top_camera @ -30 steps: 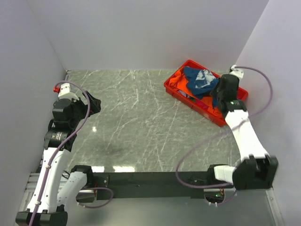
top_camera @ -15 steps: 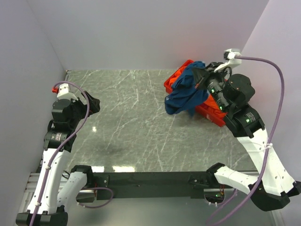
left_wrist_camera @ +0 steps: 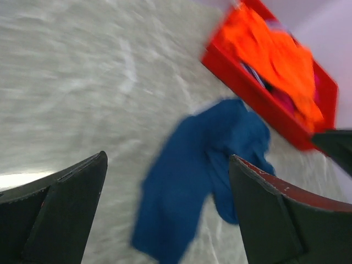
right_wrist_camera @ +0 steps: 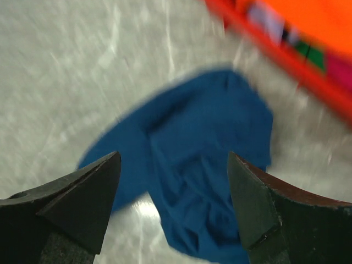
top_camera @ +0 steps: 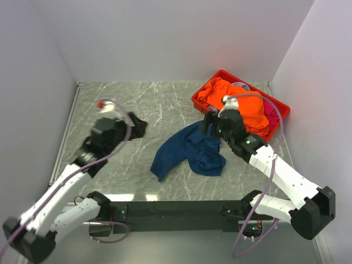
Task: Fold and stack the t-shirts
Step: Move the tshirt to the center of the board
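The navy-blue t-shirt (top_camera: pixel 190 151) lies in a crumpled heap on the bench (top_camera: pixel 137 99), roughly mid-bench and just in front of the red crate (top_camera: pixel 196 102). One long lobe trails toward the near left. The orange t-shirt (top_camera: pixel 247 110) is piled in the crate with a magenta-pink one (top_camera: pixel 270 113) peeking out beside it.

The right jaws hang over the heap's far right edge, spread wide with nothing between them. The left jaws, left of the heap and apart from it, are also wide and empty; that wrist's view is smeared.

The step in hand looks like spreading this shirt flat before any fold. To do it well, each arm should probably pinch a single layer at an outer corner, shoulder or hem, not the bunched middle. The two corners should then be drawn apart so the cloth opens toward the bare left half, away from the crate wall. No chest print shows, so I cannot tell which face is up; that wants checking once it is flat.

The bench is grey-green stone-look with pale veins and a glossy sheen near the front, so cloth should slide easily and may creep when tugged from one side. Pale plain walls (top_camera: pixel 165 38) close in on three sides, with the crate in the far right corner
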{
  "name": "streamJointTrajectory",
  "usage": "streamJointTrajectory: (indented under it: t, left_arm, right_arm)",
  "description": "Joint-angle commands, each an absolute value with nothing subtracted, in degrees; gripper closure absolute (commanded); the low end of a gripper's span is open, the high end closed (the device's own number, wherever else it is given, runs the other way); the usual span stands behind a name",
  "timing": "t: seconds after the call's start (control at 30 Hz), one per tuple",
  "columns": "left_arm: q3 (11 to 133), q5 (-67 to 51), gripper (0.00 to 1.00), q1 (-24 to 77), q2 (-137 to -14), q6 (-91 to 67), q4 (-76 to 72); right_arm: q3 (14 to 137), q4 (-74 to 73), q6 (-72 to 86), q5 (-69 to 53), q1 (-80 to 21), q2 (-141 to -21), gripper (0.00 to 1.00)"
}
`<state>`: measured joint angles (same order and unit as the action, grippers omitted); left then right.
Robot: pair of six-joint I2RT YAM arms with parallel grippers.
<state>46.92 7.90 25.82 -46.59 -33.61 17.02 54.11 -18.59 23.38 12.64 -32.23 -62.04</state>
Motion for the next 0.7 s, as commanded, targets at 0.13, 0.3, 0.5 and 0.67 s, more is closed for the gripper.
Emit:
streamJointTrajectory:
  t: [0.13, 0.3, 0.5, 0.67]
  left_arm:
    - [48.16, 7.12, 0.03, 38.04, -62.48, -37.09, 1.59]
    - [50.01, 7.82, 0.03, 42.45, -71.62, -36.03, 0.44]
    - [48.78, 5.45, 0.07, 44.73, -77.07, -37.71, -3.78]
    - [48.60, 5.62, 0.08, 45.88, -80.24, -37.62, -4.39]
  right_arm:
    - [43.87, -14.59, 31.19, 12.22, -35.51, -58.19, 0.16]
    - [39.11, -15.29, 33.05, 15.90, -35.51, -58.62, 0.14]
    - [39.20, -12.75, 33.22, 17.05, -35.33, -64.41, 0.13]
    - [40.34, -11.08, 34.01, 18.63, -34.72, -70.21, 0.19]
